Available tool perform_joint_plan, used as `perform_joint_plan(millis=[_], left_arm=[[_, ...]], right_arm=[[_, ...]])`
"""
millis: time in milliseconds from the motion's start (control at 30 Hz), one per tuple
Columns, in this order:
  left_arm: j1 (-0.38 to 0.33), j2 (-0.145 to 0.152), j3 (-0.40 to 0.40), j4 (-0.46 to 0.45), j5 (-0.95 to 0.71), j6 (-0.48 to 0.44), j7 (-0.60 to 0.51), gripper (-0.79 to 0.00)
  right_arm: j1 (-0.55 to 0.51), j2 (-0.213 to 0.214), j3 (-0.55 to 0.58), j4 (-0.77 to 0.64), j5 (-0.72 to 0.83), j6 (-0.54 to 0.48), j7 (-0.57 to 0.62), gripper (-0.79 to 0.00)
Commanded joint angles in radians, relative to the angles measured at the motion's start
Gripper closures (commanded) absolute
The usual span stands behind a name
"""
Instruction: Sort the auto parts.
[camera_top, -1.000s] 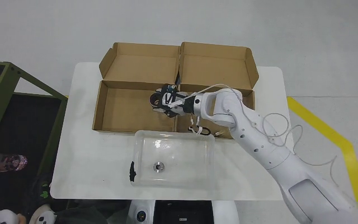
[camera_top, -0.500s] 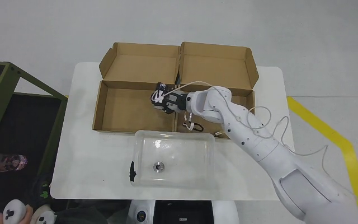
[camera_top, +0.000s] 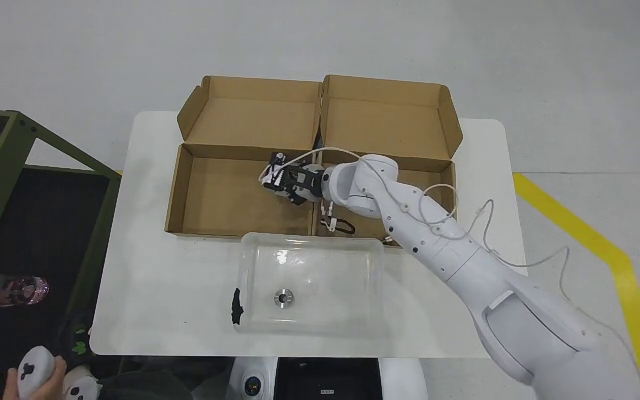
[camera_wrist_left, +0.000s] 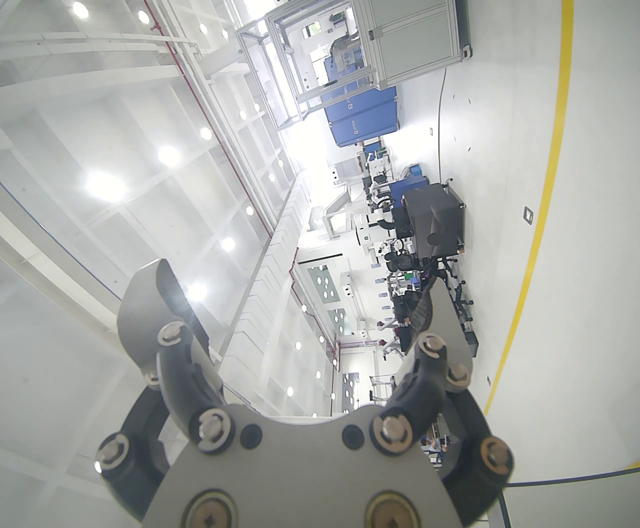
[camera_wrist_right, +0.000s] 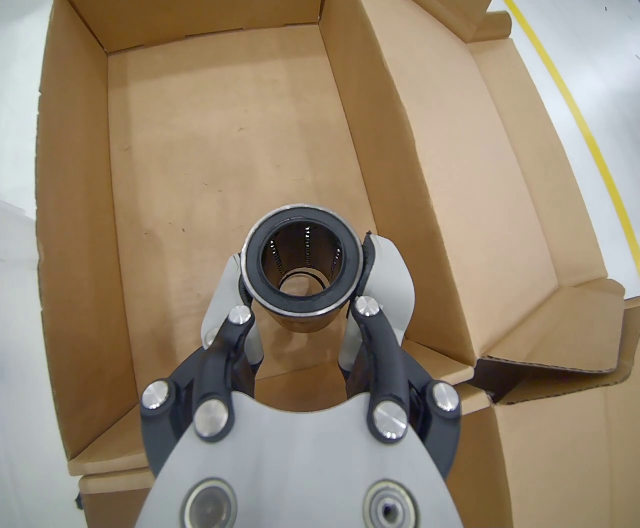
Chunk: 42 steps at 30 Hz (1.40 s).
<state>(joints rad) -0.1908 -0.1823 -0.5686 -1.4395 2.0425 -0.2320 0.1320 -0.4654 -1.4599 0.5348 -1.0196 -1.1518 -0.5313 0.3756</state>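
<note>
Shifting bearing: the cylindrical bearing (camera_wrist_right: 300, 304) had travelled, still clamped, a short way left above the floor of the left box (camera_top: 215, 195), close to the wall shared by the two cardboard boxes. It appeared to hang off the cardboard, with its bore facing the wrist camera.
Right gripper: the right gripper (camera_wrist_right: 305, 265) was clamped on the bearing, one finger on each flank, and had slid leftward across the last second.
Meaning for the task: the left box looked like the chosen destination, and lowering and release seemed the step still due.
Clear bin: the clear bin (camera_top: 245, 280), in front of the boxes, held a small round metal part (camera_top: 285, 296), probably the next to sort.
Left gripper: the left gripper (camera_wrist_left: 295, 295) pointed roughly sideways, fingers apart and empty.
</note>
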Motion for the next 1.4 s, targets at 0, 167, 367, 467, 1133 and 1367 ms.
perform_joint_plan(millis=[0,167,367,467,1133,1367], left_arm=[[0.0,0.0,0.0,0.0,0.0,0.0,0.0,-0.785],[0.0,0.0,0.0,0.0,0.0,0.0,0.0,-0.785],[0.0,0.0,0.0,0.0,0.0,0.0,0.0,-0.785],[0.0,0.0,0.0,0.0,0.0,0.0,0.0,-0.785],[0.0,0.0,0.0,0.0,0.0,0.0,0.0,-0.785],[0.0,0.0,0.0,0.0,0.0,0.0,0.0,-0.785]], right_arm=[[0.003,-0.009,-0.004,0.021,-0.001,0.001,-0.007,-0.058],[0.01,-0.025,-0.007,0.059,-0.007,-0.001,-0.016,-0.311],[0.012,-0.038,-0.005,0.079,-0.016,-0.006,-0.004,-0.379],[0.013,-0.039,0.005,0.077,-0.021,-0.011,-0.004,-0.443],[-0.15,0.046,0.189,-0.291,-0.054,-0.174,-0.01,-0.622],[-0.273,0.095,0.284,-0.486,-0.061,-0.27,0.011,-0.616]])
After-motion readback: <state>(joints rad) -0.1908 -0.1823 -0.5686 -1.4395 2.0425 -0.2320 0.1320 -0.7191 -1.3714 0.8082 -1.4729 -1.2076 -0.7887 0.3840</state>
